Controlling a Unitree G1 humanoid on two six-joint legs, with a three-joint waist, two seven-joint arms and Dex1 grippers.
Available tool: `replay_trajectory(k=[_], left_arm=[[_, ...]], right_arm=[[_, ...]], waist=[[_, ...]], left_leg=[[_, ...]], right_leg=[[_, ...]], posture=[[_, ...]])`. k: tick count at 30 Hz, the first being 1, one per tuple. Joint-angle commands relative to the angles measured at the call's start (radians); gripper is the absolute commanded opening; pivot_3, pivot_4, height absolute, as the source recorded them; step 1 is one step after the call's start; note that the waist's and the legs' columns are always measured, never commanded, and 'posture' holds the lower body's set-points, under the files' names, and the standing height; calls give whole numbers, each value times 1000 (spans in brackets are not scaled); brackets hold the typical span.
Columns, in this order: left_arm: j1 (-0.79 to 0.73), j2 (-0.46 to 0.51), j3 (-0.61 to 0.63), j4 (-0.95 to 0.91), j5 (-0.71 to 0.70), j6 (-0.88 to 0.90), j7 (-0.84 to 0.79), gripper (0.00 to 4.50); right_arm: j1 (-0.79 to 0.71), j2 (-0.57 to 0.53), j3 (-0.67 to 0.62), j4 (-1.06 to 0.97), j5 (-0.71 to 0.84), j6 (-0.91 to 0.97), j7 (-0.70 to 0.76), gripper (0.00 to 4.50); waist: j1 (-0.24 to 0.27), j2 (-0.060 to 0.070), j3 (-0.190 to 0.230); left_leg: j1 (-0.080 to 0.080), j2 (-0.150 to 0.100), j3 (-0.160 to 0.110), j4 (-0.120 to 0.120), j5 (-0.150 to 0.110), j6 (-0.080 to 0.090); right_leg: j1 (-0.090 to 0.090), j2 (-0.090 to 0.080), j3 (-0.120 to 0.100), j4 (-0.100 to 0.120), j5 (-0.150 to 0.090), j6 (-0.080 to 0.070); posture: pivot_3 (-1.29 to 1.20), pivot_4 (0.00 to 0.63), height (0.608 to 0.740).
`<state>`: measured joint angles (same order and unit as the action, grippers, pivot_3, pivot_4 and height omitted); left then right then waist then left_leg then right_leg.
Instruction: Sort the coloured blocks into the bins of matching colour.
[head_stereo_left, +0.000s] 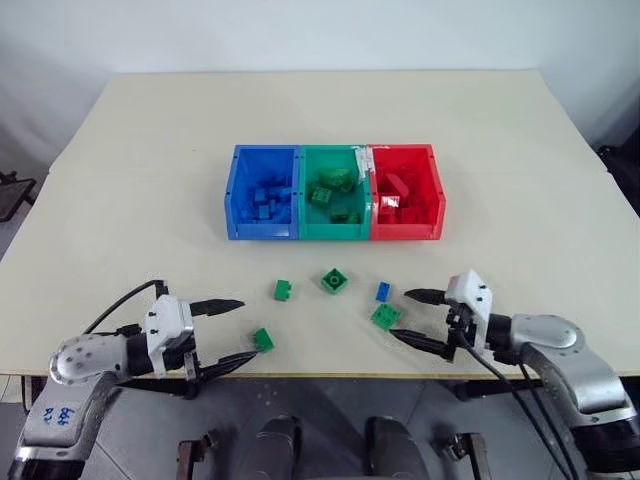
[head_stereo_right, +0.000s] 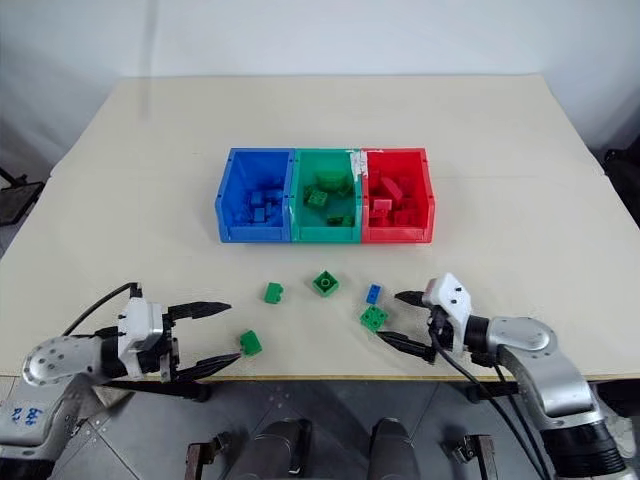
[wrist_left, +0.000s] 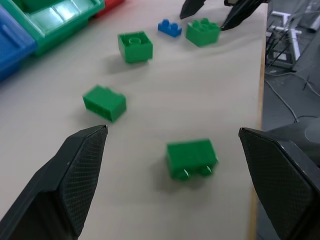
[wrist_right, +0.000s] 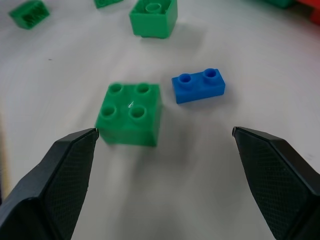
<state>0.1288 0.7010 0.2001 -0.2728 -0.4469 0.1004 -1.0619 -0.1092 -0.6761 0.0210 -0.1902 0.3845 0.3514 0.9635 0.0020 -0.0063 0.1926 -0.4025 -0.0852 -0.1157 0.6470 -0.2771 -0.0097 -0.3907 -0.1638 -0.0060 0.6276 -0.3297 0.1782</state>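
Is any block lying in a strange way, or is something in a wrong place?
Two green blocks near the left claw lie on their sides, studs pointing sideways. The other loose blocks sit flat. Five blocks remain on the table, outside the bins. Nothing looks spilled or damaged.

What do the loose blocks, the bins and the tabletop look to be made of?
Blocks, such as the blue block: moulded plastic, judging by crisp studs and a slight sheen. Bins: likely glossy plastic, with thin walls that catch highlights. Tabletop: smooth matte cream surface, perhaps laminate; unclear.
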Motion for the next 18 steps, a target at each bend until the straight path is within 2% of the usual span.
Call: replay_trajectory(k=[1, 4, 7, 11, 18], left_arm=[[21, 4, 39, -64, -29, 5, 23, 4468], [27, 3, 42, -76, -33, 7, 29, 4468], [27, 3, 38, -82, -38, 9, 31, 4500], [24, 4, 36, -84, -41, 10, 31, 4500], [-4, -5, 9, -76, -37, 14, 33, 4500]], right_arm=[[6, 29, 36, -35, -17, 10, -30, 4500], [10, 48, 61, -51, -28, 12, -43, 4500], [7, 62, 83, -61, -47, 22, -70, 3941], [18, 51, 66, -114, -18, 78, -83, 2617], [16, 37, 62, -128, -19, 82, -69, 2617]], waist=[[2, 0, 0], [0, -1, -1], [-2, -1, -1], [-2, -1, -1], [0, -1, -1]], left_leg=[[0, 0, 0, 0, 0, 0], [0, 0, 0, 0, 0, 0], [0, 0, 0, 0, 0, 0], [0, 1, 0, 0, 0, -1], [0, 1, 0, 0, -1, 0]], right_leg=[[0, 0, 0, 0, 0, 0], [0, 0, 0, 0, 0, 0], [0, 1, 0, 0, 0, 0], [0, 1, 0, 0, 0, 0], [0, 1, 0, 0, 0, 0]], posture=[[0, 150, 740], [0, 150, 740], [0, 150, 740], [0, 150, 740], [0, 150, 740]])
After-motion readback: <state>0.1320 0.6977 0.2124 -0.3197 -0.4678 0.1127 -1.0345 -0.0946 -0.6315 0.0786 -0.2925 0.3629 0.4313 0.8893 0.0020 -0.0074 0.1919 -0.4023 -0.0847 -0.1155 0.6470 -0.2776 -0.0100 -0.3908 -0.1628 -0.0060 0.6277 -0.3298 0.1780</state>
